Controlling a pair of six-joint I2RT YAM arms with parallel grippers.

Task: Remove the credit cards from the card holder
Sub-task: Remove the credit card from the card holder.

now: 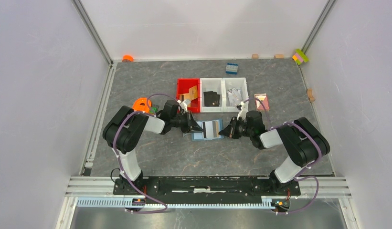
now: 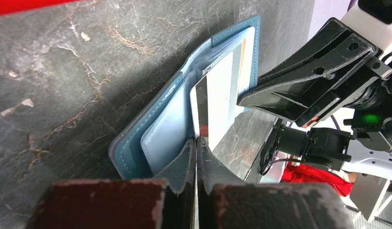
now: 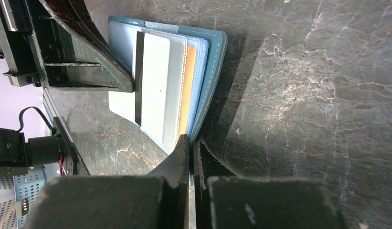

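The steel-blue folding wallet (image 3: 214, 62) is pinched by the right claw (image 3: 190, 143) as an anchor. A silvery striped card (image 3: 158, 81) is clamped by the left claw (image 2: 196, 143) for withdrawal.

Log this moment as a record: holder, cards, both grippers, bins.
card holder: open, sleeves facing up
striped card: in the holder, lying over its sleeves
orange-tan card: edge showing in a sleeve
left gripper: shut, tips at striped card's edge
right gripper: shut, tips at holder's edge
bins: three behind the holder, all holding items

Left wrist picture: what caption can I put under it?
Left end effector pinches a silvery card from the open blue card holder.
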